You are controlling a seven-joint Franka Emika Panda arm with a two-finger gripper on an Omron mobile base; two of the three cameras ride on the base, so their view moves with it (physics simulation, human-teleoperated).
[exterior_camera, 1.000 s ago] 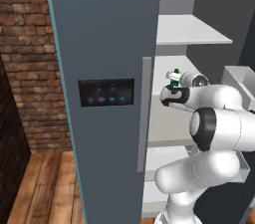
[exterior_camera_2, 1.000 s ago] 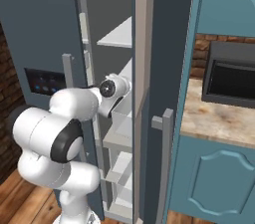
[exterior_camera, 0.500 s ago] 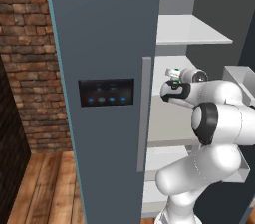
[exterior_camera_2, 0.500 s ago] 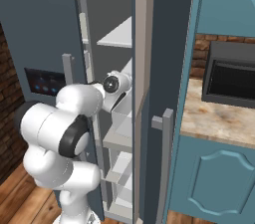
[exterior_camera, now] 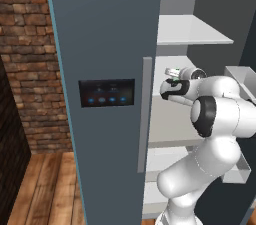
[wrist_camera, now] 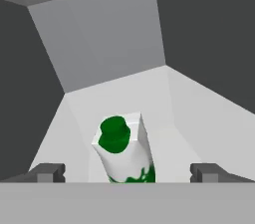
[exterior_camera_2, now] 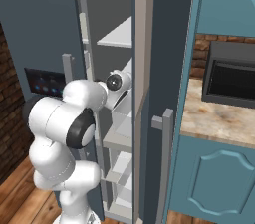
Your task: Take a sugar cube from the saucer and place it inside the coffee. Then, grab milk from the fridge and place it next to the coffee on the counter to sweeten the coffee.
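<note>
The white arm reaches into the open fridge between its shelves. The beige counter lies to the right.

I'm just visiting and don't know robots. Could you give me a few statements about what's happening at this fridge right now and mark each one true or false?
1. The fridge stands open with the arm reaching inside. True.
2. The gripper is clamped shut on the milk. False: its fingertips stand wide apart on either side of the carton, not touching it.
3. The milk has a green cap. True.
4. The milk lies on the wooden floor. False: it stands on a white fridge shelf.
5. The fridge's touch panel shows blue lights. True.
</note>
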